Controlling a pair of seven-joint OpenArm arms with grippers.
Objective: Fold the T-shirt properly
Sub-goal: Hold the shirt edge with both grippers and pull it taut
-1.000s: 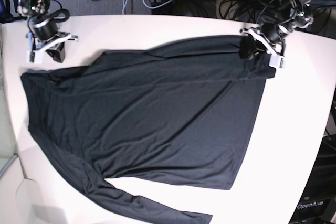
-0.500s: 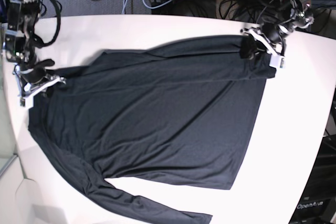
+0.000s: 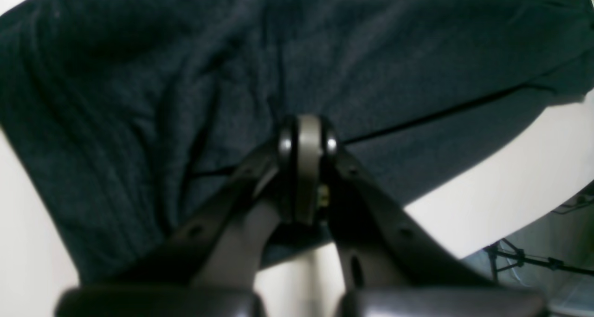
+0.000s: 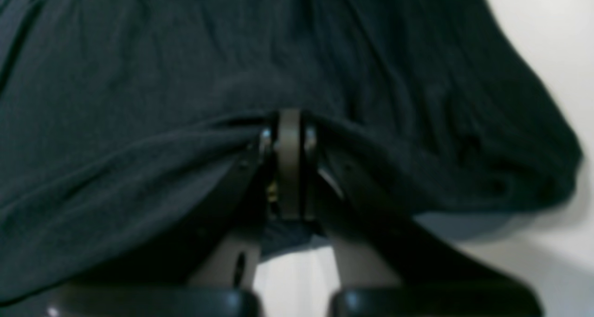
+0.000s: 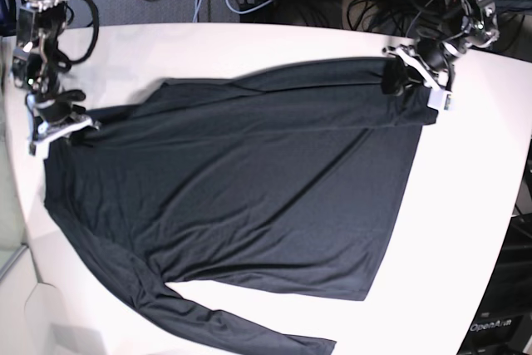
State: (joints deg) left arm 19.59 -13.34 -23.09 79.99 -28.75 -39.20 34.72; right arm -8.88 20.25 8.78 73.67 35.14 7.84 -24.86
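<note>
Fingers of the left gripper (image 3: 304, 168) are clenched on the T-shirt (image 5: 249, 189) at its 2 o'clock corner, dark cloth bunched around the closed tips in the left wrist view. Fingers of the right gripper (image 4: 288, 159) are likewise pinched tight on the shirt's edge at 10 o'clock, fabric draping over both sides of the tips. Spread mostly flat on the white surface (image 5: 465, 205), the shirt has one long sleeve trailing toward 6 o'clock.

We see our left gripper (image 5: 413, 82) low at the far right, jaws clamped; our right gripper (image 5: 56, 128) pinched tight far left.
</note>
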